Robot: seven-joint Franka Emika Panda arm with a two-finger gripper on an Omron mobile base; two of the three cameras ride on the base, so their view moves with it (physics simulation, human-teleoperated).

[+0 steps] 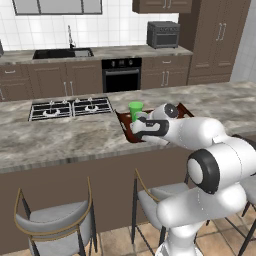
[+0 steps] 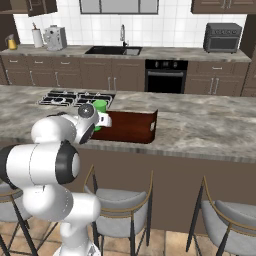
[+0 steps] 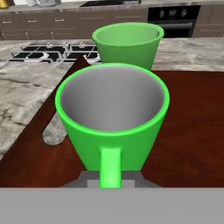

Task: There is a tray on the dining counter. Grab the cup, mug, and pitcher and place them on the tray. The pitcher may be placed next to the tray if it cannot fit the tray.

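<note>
The cup (image 3: 127, 43) was seen standing upright on the tray (image 3: 192, 131), at the end nearest the hob (image 1: 70, 108). In the left base view its green top (image 1: 135, 107) rose just behind the robot's wrist. That part of the task was judged done.

The mug (image 3: 113, 118) was seen in the hand view right before the camera, its handle pointing toward the hand and running down between the finger tips. The gripper (image 3: 110, 179) was drawn narrow, and by the look of it was closed on the mug's handle. The mug was seen over the tray's floor, just in front of the cup and apart from it. Whether its base was resting on the tray or was held slightly above it could not be told. The mug's placing was therefore judged nearly complete, with only the release and the withdrawal of the hand left.

The pitcher (image 2: 10, 42) was made out as a small yellow vessel on the far worktop beside a white roll (image 2: 37, 37), well apart from the counter (image 1: 65, 140). It was judged untouched, so that fetching it remained as the largest part of the task. Room for it was seen on the bare half of the tray away from the hob (image 2: 135, 125).
</note>
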